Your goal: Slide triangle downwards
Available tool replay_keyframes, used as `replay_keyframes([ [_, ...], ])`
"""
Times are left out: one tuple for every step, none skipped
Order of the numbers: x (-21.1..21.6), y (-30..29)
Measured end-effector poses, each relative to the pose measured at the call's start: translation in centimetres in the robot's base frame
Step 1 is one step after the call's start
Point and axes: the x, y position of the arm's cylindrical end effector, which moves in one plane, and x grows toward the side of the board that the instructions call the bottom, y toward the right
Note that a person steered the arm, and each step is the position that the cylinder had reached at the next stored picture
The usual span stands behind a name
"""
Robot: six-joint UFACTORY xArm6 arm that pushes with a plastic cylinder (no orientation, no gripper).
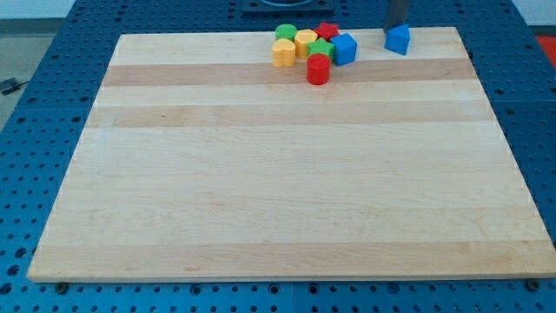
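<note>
Wooden board (287,174) on blue pegboard. Blue triangle (398,39) sits at one o'clock by the top edge, right of the block cluster (313,49). Clawless tip (396,27) touches its upper side, holding nothing; downward slide appears unstarted.

All the blocks sit along the top edge of the desk (278,191), right of centre. Seven crowd together: a green block (285,33) at the cluster's top left, a yellow block (305,39) just right of it, and a red block (327,32) further right. A second yellow block (283,53) lies below the green one. A second green block (320,49) sits mid-cluster, with the blue cube (345,49) touching its right and the red cylinder (318,69) just below it. The blue triangle (398,39) stands apart to the right, with my tip (397,27) directly behind it.
</note>
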Motion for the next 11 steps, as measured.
replay_keyframes([
  [4.1, 2.2],
  [2.5, 3.3],
  [0.4, 2.5],
  [0.9, 2.6],
  [4.7, 2.3],
  [9.0, 0.9],
  [12.5, -0.5],
  [10.0, -1.1],
  [4.8, -1.5],
  [3.1, 2.1],
  [4.4, 8.3],
])
